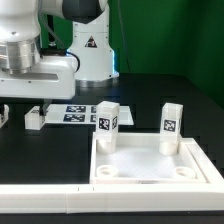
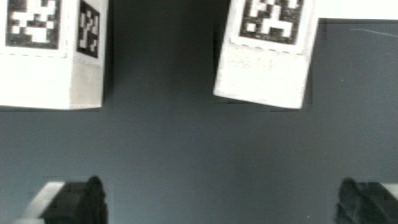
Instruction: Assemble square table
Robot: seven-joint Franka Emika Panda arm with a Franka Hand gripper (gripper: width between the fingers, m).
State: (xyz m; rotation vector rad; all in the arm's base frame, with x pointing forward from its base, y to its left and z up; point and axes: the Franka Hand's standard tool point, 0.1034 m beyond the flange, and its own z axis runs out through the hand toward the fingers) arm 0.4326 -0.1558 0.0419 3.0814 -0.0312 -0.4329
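While the gripper hangs with jaws wide apart and empty, two legs lie just ahead of its fingertips, neither between them; the tabletop sits toward the exterior view's right.

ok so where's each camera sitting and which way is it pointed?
Exterior view: off the robot, facing the white arm, the white plastic square tray-like tabletop and two upright white tagged block legs; only that arm shows.
Wrist view: on the wrist, looking past the open gripper at the black table and two white tagged blocks; dark fingertips show.
Shared: black table; probably legs, which ones unclear.
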